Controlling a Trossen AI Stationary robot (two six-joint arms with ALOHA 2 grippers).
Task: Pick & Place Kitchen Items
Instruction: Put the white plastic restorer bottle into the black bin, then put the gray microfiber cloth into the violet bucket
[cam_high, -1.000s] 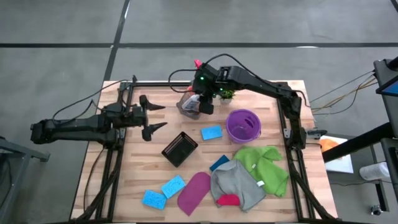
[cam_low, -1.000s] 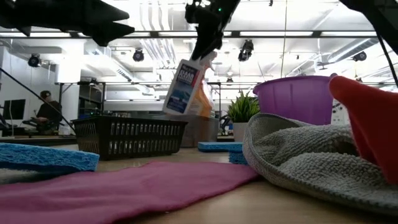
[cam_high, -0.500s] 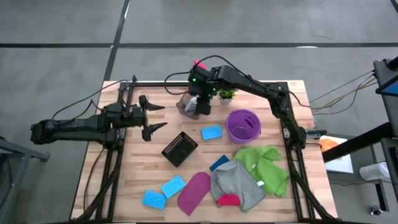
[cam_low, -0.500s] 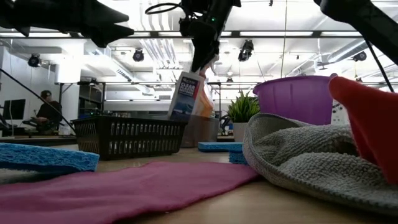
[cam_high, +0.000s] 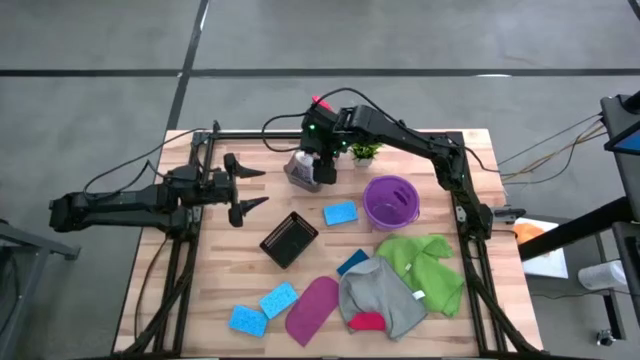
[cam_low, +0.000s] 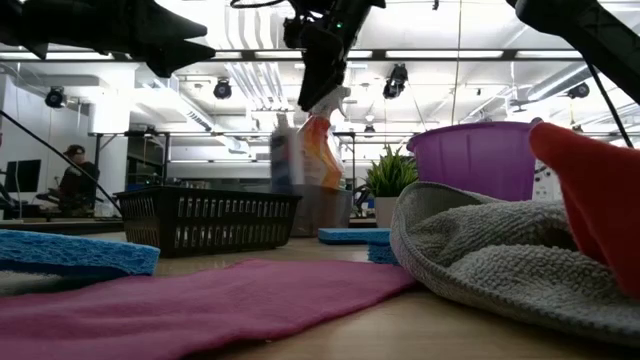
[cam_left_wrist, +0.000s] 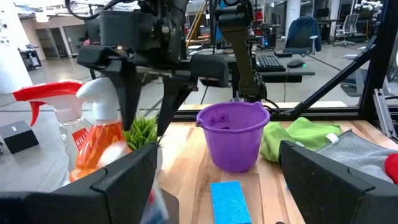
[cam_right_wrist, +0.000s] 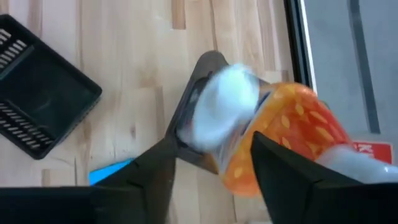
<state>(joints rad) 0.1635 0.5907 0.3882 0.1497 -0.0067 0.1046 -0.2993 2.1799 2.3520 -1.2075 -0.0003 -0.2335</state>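
Observation:
My right gripper (cam_high: 322, 168) hangs over the far middle of the table, pointing steeply down, open. Between and below its spread fingers (cam_right_wrist: 161, 162) a white bottle (cam_right_wrist: 224, 115) with a blue label shows as a blur. In the low view this bottle (cam_low: 285, 160) stands about upright under the gripper (cam_low: 322, 92). It is dropping into a grey bin (cam_high: 298, 172), beside the orange spray bottle (cam_right_wrist: 292, 137) that stands in the bin. My left gripper (cam_high: 245, 186) waits open and level over the table's left part.
A black basket (cam_high: 289, 238) lies mid-table, with a purple bucket (cam_high: 390, 200) and a small potted plant (cam_high: 364, 152) to the right of the bin. Blue sponges (cam_high: 340, 213) and magenta (cam_high: 310, 308), grey (cam_high: 380, 295), green (cam_high: 425, 262) and red cloths fill the near half.
My right gripper has shifted a little toward the table's left edge and sunk slightly over the grey bin. It has let go of the white bottle. The bottle hung tilted from the fingers before and now drops about upright beside the orange bottle.

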